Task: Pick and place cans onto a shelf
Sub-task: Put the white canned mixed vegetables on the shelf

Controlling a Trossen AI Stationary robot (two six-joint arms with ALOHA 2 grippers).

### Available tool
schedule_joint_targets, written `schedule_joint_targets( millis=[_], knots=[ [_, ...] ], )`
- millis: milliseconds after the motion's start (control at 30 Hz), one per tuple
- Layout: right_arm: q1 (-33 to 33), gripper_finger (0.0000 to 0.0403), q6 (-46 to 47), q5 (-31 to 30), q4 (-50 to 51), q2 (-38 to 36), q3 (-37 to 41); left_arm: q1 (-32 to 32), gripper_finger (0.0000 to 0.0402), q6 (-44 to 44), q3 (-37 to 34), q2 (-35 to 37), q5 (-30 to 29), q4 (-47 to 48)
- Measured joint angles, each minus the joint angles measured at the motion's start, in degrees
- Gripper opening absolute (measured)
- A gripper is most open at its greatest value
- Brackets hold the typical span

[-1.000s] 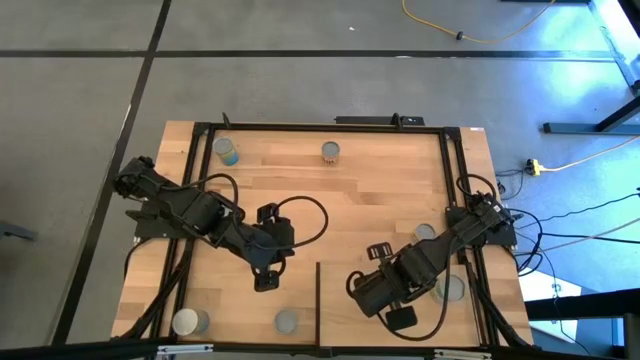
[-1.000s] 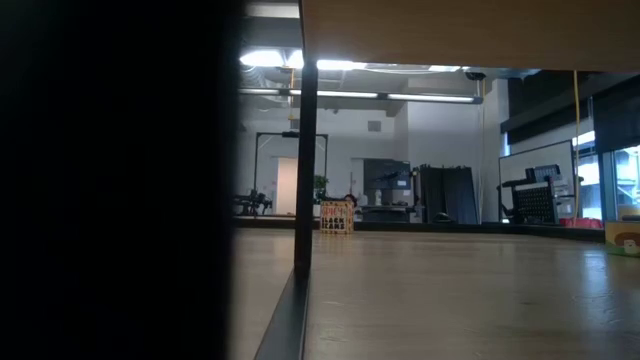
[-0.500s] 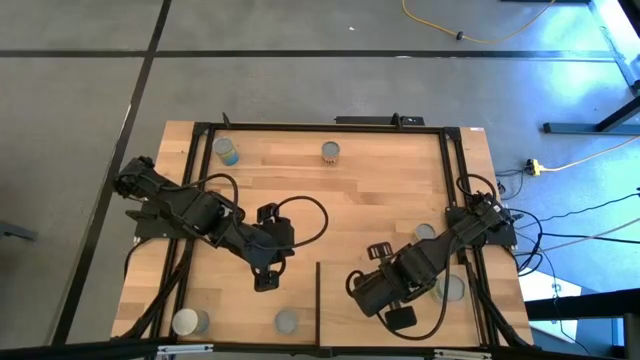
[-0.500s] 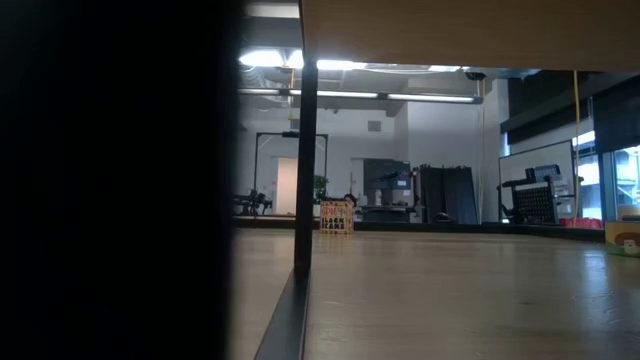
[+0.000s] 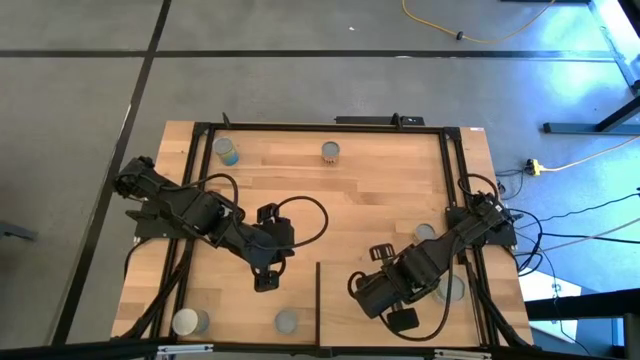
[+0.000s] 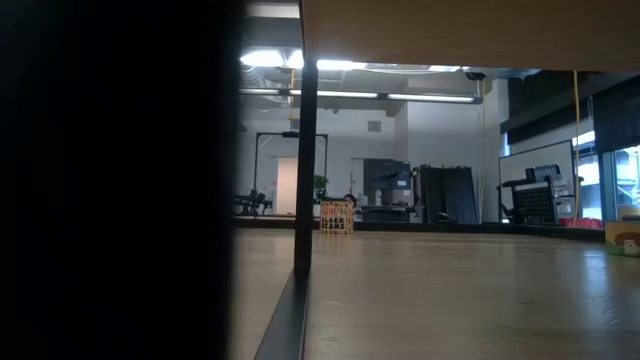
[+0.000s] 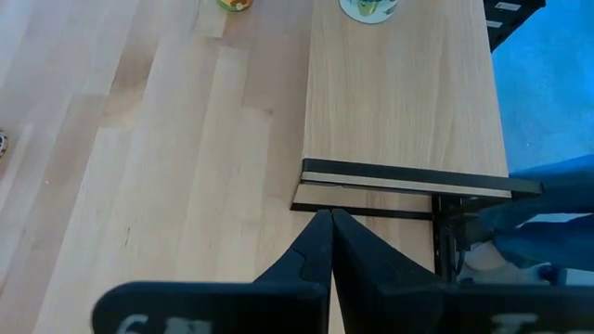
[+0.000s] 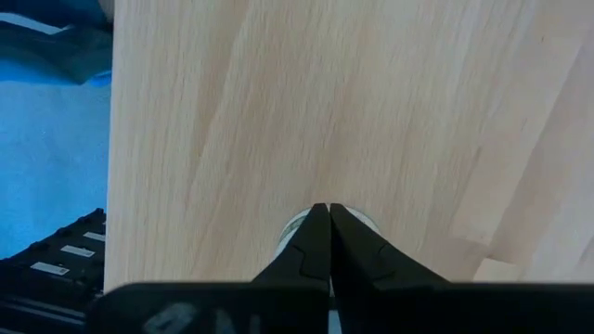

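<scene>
Six cans (image 5: 331, 151): seen from above, spread over the tabletop (image 5: 380, 190); two at the far edge, two at the near edge, two beside the right arm.
Shelf (image 7: 399, 102): pale panel just ahead of the left gripper.
Left gripper (image 7: 327, 218): fingers pressed together, empty, unmoved over mid-table.
Right gripper (image 8: 323, 211): closed, empty, tips above one can's top.
Change: right arm shifted a touch; every can stays put.
Meaning: no pick has started; the jaws must open first.

Lab hall: concrete floor (image 5: 300, 90), cables (image 5: 470, 35)
</scene>
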State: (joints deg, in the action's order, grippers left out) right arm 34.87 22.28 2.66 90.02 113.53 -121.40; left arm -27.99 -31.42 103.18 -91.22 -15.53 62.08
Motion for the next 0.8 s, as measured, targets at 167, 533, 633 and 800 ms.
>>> schedule_joint_targets(
  millis=[167, 533, 633, 800],
  knots=[
    [0.03, 0.0, 0.43, 0.02, 0.0, -0.06, 0.0, 0.0, 0.0, 0.0, 0.0, 0.0, 0.0, -0.02],
    [0.81, 0.0, 2.44, -0.02, 0.0, -0.06, 0.0, 0.0, 0.0, -0.02, 0.0, 0.0, 0.0, -0.02],
    [0.92, 0.0, 2.51, -0.12, 0.0, -0.06, 0.0, 0.0, 0.0, -0.02, 0.0, 0.0, -0.02, -0.02],
    [0.92, 0.0, 0.77, -0.92, 0.0, -0.06, 0.0, 0.0, 0.0, -0.04, 0.0, 0.0, -0.01, -0.02]
  ],
)
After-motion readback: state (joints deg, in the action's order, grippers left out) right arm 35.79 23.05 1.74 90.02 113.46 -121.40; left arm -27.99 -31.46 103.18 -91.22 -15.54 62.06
